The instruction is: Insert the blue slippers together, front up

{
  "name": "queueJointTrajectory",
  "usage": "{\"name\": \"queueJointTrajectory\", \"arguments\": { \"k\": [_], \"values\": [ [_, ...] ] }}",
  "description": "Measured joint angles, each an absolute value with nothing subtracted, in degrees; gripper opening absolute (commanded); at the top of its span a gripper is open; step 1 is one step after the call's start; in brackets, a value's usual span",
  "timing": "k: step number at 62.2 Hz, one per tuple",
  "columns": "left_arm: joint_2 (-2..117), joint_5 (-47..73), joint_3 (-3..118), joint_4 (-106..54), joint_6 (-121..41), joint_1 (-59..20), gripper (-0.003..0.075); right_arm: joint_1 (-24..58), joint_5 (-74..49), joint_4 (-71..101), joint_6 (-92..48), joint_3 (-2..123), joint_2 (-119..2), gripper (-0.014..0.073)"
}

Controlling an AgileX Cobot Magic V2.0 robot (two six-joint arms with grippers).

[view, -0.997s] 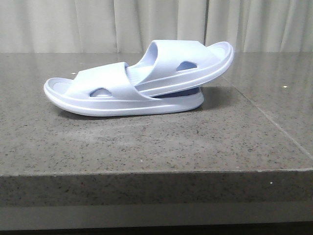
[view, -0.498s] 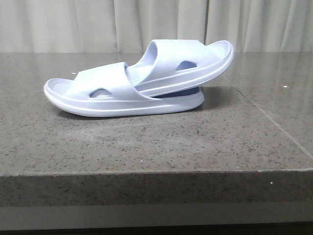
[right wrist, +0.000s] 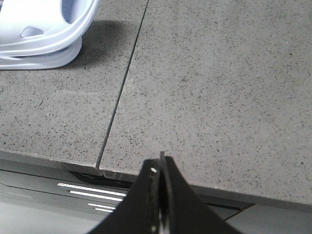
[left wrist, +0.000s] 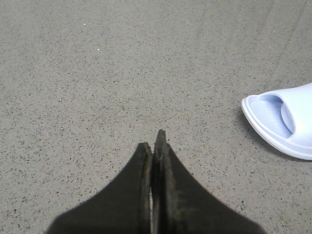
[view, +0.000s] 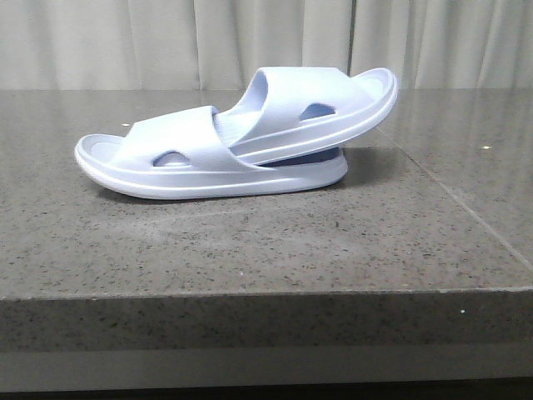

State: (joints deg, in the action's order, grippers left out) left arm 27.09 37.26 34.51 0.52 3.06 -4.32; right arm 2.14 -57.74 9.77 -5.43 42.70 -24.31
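The left claw [left wrist: 155, 146] has its two dark fingers pressed flat together with nothing between them, hanging over bare speckled stone. The right claw [right wrist: 161, 168] is pinched tight the same way, empty, sitting near the worktop's front edge, where a seam in the stone runs up toward the top middle of its frame.

Out from the left claw, at the right edge of its picture, the open end of one slipper pokes in. In the upper left corner of the right wrist picture, stacked pale soles show.

In the front view the blue slippers [view: 237, 137] lie middle of frame on the grey worktop [view: 266, 250]. The lower slipper [view: 166, 162] rests flat. The upper slipper [view: 321, 104] is pushed in under its strap and tilts up toward the right, its raised end off the stone.

To my eye the nesting looks done, and both arms stand well clear. If anything is left, it would be pressing the upper one deeper, which calls for a gentle push so the pair doesn't slide.

Neither arm shows in the front view. How far the upper slipper reaches inside the strap is hidden, and both wrist pictures cut the slippers off.
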Motion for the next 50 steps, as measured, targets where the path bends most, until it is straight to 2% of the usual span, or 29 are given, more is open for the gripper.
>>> {"name": "queueJointTrajectory", "arguments": {
  "k": [20,38,50],
  "values": [
    [22.04,32.01,30.15,1.96,3.06,-3.79,-0.002,2.14,-57.74,9.77,-5.43,42.7,-24.31,-0.0118],
    [8.74,17.27,12.14,0.0,3.06,-1.3,-0.002,2.14,-57.74,9.77,-5.43,42.7,-24.31,-0.0118],
    [1.99,11.97,3.4,-2.78,3.06,-0.9,-0.002,2.14,-57.74,9.77,-5.43,42.7,-24.31,-0.0118]
  ]
}}
